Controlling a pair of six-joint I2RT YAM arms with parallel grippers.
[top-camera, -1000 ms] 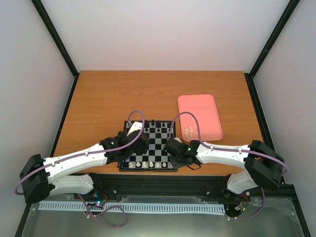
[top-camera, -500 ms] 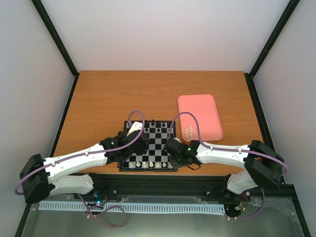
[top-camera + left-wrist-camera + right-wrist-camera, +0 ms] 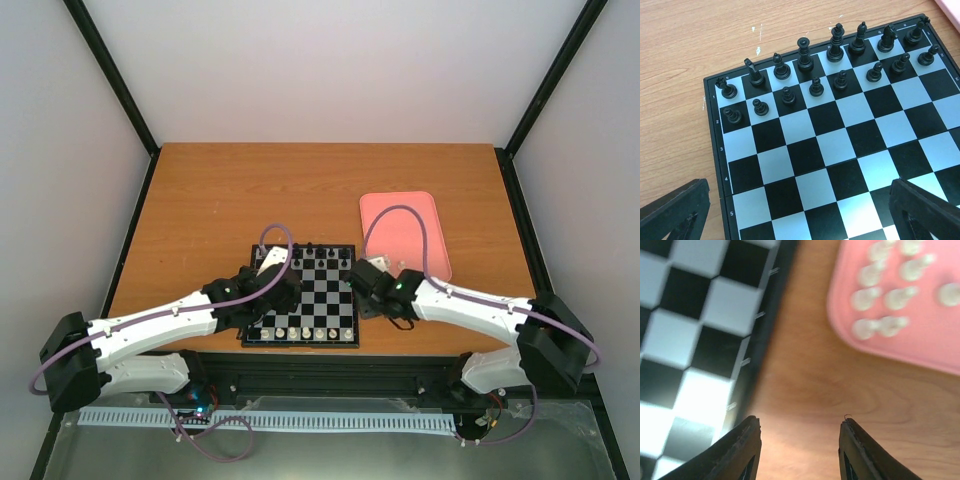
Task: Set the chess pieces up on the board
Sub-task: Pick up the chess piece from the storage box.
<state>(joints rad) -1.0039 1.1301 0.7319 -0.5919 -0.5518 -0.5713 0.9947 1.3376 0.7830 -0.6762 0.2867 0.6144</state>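
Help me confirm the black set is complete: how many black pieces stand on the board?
16. Eight black pieces fill the board's far edge row, eight black pawns the next row, one per square. None seems hidden.

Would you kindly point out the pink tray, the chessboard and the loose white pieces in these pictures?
pink tray (image 3: 395,235): top view, bare floor of the tray.
chessboard (image 3: 835,145): left wrist view, an empty square mid-board.
white pieces (image 3: 897,297): right wrist view, one blurred piece in the cluster.

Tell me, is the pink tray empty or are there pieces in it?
Not empty. The right wrist view shows several cream-white chess pieces lying in the pink tray near its corner.
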